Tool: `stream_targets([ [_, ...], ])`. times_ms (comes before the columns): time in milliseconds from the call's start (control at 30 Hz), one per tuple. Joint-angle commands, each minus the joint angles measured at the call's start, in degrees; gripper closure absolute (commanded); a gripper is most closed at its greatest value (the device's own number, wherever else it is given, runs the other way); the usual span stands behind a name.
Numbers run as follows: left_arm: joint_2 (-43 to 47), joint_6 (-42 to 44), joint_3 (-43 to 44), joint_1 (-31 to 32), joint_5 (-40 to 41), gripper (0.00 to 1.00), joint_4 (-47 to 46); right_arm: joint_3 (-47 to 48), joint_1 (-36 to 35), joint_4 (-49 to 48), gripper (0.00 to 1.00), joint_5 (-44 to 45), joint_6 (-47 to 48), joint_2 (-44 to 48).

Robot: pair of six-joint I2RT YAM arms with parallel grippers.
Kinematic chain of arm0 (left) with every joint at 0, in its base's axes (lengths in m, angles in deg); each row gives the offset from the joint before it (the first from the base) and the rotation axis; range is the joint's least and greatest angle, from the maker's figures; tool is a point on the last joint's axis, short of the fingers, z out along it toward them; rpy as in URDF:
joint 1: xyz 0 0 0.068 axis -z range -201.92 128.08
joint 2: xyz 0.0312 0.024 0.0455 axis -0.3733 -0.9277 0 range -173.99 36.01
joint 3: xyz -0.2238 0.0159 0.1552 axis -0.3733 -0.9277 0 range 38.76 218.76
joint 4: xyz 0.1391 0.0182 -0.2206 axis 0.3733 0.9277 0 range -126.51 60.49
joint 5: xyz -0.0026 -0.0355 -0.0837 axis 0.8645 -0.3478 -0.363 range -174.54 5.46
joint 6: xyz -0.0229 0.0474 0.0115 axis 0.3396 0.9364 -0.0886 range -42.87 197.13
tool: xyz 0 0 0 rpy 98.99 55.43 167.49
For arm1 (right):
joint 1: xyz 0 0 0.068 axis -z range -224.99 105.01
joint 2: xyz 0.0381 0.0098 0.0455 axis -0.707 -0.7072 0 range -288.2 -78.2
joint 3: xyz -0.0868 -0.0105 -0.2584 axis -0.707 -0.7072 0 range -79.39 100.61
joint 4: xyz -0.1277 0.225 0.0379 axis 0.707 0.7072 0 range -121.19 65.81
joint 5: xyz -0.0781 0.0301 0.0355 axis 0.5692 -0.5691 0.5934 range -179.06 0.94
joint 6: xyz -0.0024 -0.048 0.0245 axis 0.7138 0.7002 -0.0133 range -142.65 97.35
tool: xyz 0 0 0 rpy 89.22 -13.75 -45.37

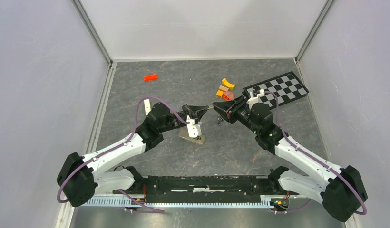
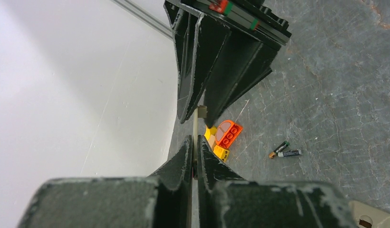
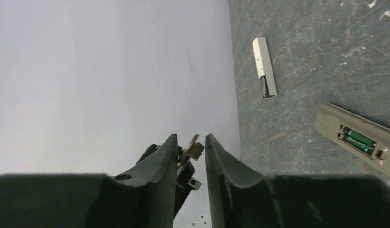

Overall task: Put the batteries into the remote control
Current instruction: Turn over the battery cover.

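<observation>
The remote control (image 3: 332,126) lay back-up on the table (image 3: 326,42), its recess open with two green-wrapped batteries (image 3: 360,138) seated in it; we placed everything else from there. High above the remote and a little beyond it, the left gripper (image 2: 195,138) was pressed together on a thin tan plate (image 2: 195,121) that we judged to be the recess's cover, pinching it edge-on; the right gripper (image 3: 191,138) had its jaws astride the plate's other end, and we could not tell whether its pads bore on it. Two loose batteries (image 2: 281,147) lay to the right of the remote and somewhat beyond it, with the orange and yellow blocks (image 2: 227,134) farther beyond; the plain white bar (image 3: 263,64) lay to the remote's left, well apart. We read the step as a hand-over of the cover; to do it well, the right jaws needed to close squarely across the plate and hold firm before the left let go, since so thin a piece would likely twist or drop from a corner grip; the cover then belonged well away from the remote, so that neither the recess nor the loose batteries ended up blocked.
</observation>
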Motion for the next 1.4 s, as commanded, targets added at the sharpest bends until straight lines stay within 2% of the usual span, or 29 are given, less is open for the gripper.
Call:
stream_targets([
  [0,1.43,-1.28,0.11,0.25,-2.07,0.90,-3.36,0.82,0.17,-4.59,0.75,-1.85,-0.66,0.13],
  [100,1.40,-2.32,0.15,0.25,-1.87,0.82,-3.36,0.96,0.10,-5.67,0.87,-3.09,-0.75,0.65],
  [233,1.40,-5.77,0.54,0.25,-0.63,0.59,-3.29,-0.29,0.17,-6.00,0.98,-1.63,-0.22,2.59],
  [300,1.44,-8.32,1.26,0.25,-0.38,0.43,-1.78,-1.46,0.18,-6.33,1.00,-0.10,0.21,3.53],
  [333,1.52,-9.61,1.63,0.25,-0.54,0.29,-0.84,-2.04,0.18,-6.31,1.00,0.61,0.39,4.05],
  [367,1.69,-11.32,2.24,0.25,-0.86,0.02,0.53,-2.57,0.17,-6.62,1.00,1.48,0.65,4.46],
  [533,3.65,-23.53,3.43,0.27,-2.03,0.00,3.94,-3.93,0.19,-7.29,1.00,3.98,2.89,6.06],
  [600,4.96,-32.43,3.16,0.25,-0.56,0.00,3.54,-4.56,0.27,-7.92,1.00,5.39,4.07,6.75],
  [700,6.82,-50.48,2.78,0.25,3.76,0.00,2.66,-5.76,0.36,-9.64,1.00,6.75,5.63,7.82],
  [800,9.36,-72.97,4.55,0.07,11.59,0.00,8.05,-6.75,0.47,-10.66,1.00,7.48,6.55,8.75],
  [1033,10.43,-99.78,9.78,-0.97,17.87,0.00,20.40,-8.10,0.45,-14.46,1.00,5.46,6.33,9.17],
  [1100,8.62,-106.94,9.44,-2.10,15.25,0.00,18.90,-8.46,0.49,-16.24,1.00,4.10,5.50,8.78],
  [1200,4.75,-116.06,7.87,-2.89,9.38,0.06,12.17,-10.08,0.48,-20.41,1.00,-0.32,2.58,8.84],
  [1367,0.66,-121.69,5.98,-3.09,5.08,0.22,2.30,-10.27,0.49,-19.96,1.00,-2.27,2.38,9.36],
])
